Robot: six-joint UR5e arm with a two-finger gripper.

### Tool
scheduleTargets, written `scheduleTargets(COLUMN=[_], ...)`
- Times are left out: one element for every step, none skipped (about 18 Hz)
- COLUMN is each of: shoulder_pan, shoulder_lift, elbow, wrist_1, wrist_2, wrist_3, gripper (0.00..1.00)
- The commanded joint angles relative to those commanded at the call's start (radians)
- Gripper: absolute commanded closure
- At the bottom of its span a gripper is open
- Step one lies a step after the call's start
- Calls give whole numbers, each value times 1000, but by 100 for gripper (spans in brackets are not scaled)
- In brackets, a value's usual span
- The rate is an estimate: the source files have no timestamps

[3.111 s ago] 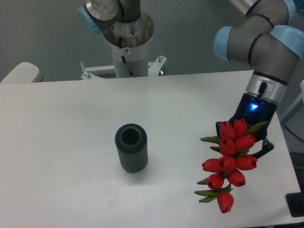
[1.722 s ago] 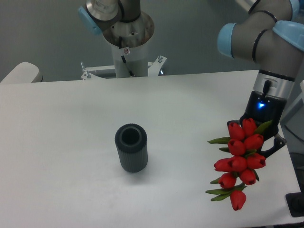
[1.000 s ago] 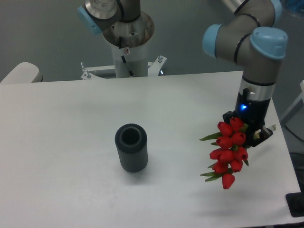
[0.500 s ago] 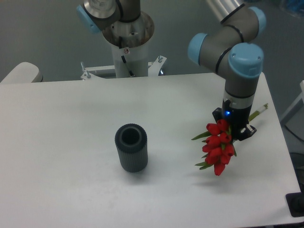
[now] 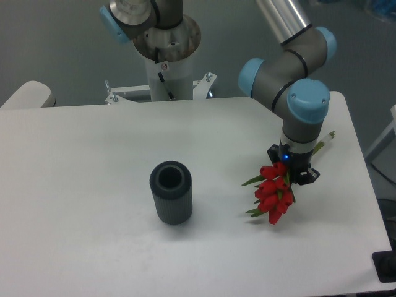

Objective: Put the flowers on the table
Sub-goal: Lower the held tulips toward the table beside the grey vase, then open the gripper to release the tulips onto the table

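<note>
The flowers (image 5: 272,192) hang at the right side of the table (image 5: 80,179), red buds bunched and pointing down and toward the camera, green leaves sticking out to the left at two levels; the lowest bud sits close above or on the white surface, and whether it touches cannot be told from this view. The gripper (image 5: 291,171) sits directly over the upper end of the bunch; its dark body shows a small blue light and its fingers are closed around the bunch, though the fingertips themselves are hidden behind the buds and leaves. A pale green stem end (image 5: 324,140) pokes out up and to the right behind the wrist, so the bunch lies tilted, buds low and near, stems high and far.

The arm (image 5: 291,86) comes in from the top of the frame, grey tube and light blue joint caps, bending down to the wrist above the bunch; a faint shadow lies on the tabletop just below and left of the buds.

A dark grey ribbed cylinder vase (image 5: 171,192) stands upright left of centre, its open mouth facing up, well apart from the bunch; at the far edge a second robot base (image 5: 162,34) on a white column is mounted behind the tabletop; a pale rounded object (image 5: 26,96) shows at the far left edge.
</note>
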Motion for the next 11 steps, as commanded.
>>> scheduleTargets(shoulder_pan=[2, 0, 0, -2, -2, -2, -2, -2, -3, -3, -3], shoulder_lift=[-5, -8, -9, -14, -15, -17, -21, -25, -31, -35, -38], elbow=[-2, -2, -2, -2, -2, 0, 0, 3, 5, 12, 21], wrist_1=[0, 2, 2, 2, 8, 17, 26, 38, 47, 54, 55], wrist_2=[0, -2, -2, -2, -2, -2, -5, -5, -5, -5, -8], wrist_3=[3, 3, 3, 3, 3, 6, 6, 6, 6, 6, 6], gripper=[72, 72, 71, 70, 69, 68, 65, 59, 50, 35, 26])
